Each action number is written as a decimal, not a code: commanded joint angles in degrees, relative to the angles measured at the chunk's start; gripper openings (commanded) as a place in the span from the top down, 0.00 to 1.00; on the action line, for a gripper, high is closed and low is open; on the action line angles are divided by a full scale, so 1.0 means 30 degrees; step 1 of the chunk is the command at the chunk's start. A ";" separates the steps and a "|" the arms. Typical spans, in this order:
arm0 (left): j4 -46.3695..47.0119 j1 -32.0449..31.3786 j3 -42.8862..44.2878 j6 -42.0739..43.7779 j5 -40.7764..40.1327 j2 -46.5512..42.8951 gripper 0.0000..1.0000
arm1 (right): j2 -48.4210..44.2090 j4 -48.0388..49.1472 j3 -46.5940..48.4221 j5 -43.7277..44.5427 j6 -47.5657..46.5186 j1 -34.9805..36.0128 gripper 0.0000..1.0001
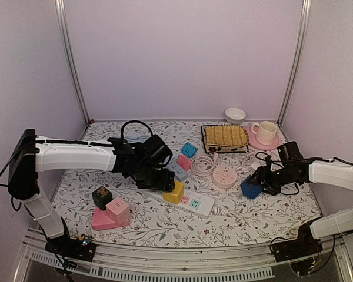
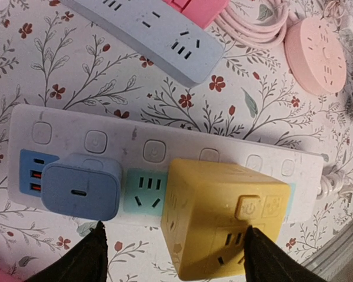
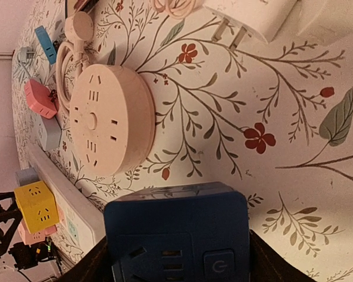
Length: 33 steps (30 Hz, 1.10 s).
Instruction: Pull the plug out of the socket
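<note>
Left tool [image 2: 175, 230] hangs open over the white power strip [image 2: 65, 126], yellow cube plug [image 2: 223, 223] stuck in it beside a blue charger [image 2: 79, 188]. Right tool [image 3: 177, 249], off to the strip's right, is opening around a dark blue cube [image 3: 176, 217].

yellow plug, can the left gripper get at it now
Probably yes: the left gripper is open right by the yellow plug, and nothing covers it. The blue adapter beside it on the strip stands apart, leaving room.
</note>
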 commanded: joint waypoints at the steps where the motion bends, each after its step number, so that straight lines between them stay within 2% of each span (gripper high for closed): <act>1: -0.2035 -0.0488 -0.0102 0.0565 -0.0039 0.0458 0.21 | -0.0098 0.0269 -0.0215 -0.0283 0.0300 -0.0607 0.26; 6: -0.2201 -0.0462 0.0056 0.0670 -0.0246 0.0337 0.21 | -0.0054 -0.0255 0.0377 0.0822 0.0336 -0.0757 0.18; 10: -0.2453 -0.0403 0.0255 0.0822 -0.0472 0.0219 0.21 | -0.0237 -0.1030 0.0961 0.2026 0.0258 -0.0781 0.15; 17: -0.2533 -0.0179 0.0208 0.0989 -0.0576 -0.0093 0.20 | -0.0351 -0.2227 0.1941 0.3661 -0.0267 -0.0790 0.14; 27: -0.2517 0.0044 0.0118 0.1082 -0.0531 -0.0444 0.20 | -0.0878 -0.2785 0.2899 0.3500 -0.1277 -0.0722 0.17; 33: -0.2233 0.0377 0.0043 0.0724 -0.0295 -0.1012 0.20 | -0.1066 -0.2519 0.4300 0.3812 -0.2455 0.1239 0.16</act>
